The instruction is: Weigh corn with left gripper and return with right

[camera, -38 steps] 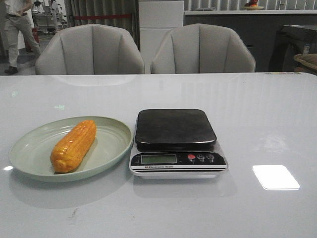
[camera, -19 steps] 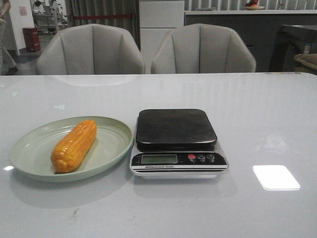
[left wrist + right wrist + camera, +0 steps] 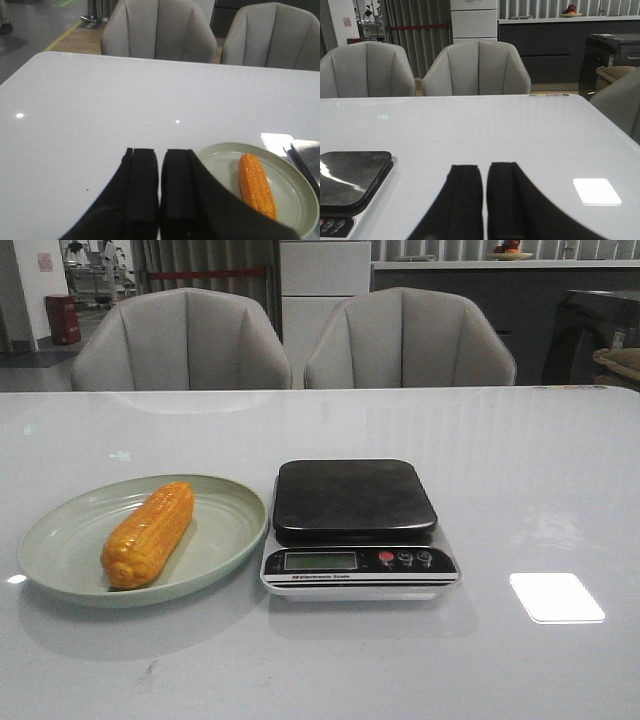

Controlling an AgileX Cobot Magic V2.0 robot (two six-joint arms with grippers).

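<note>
- Fingers, left gripper (image 3: 160,185): two broad black pads pressed nearly together, only a thin slit between them, holding nothing.
- Fingers, right gripper (image 3: 485,200): same narrow set, empty.
- Corn (image 3: 148,533): one cob, lying lengthwise on the plate (image 3: 60,540); in the left wrist view it sits ahead of the left fingers and off to one side, apart from them.
- Scale (image 3: 355,525): one, black platform bare, just beside the plate; ahead of the right fingers and off to the side.
- Chairs (image 3: 180,340): two, beyond the far edge of the table (image 3: 540,470).
- Risk, judged: fingers this narrow cannot straddle the cob; lowered without opening, they would push or roll it across the plate.
- Risk, judged: the cob is round and smooth-looking, so an off-centre pinch may let it slip or pivot.
- Risk, judged: a cob set down near the platform's edge could roll off.
</note>
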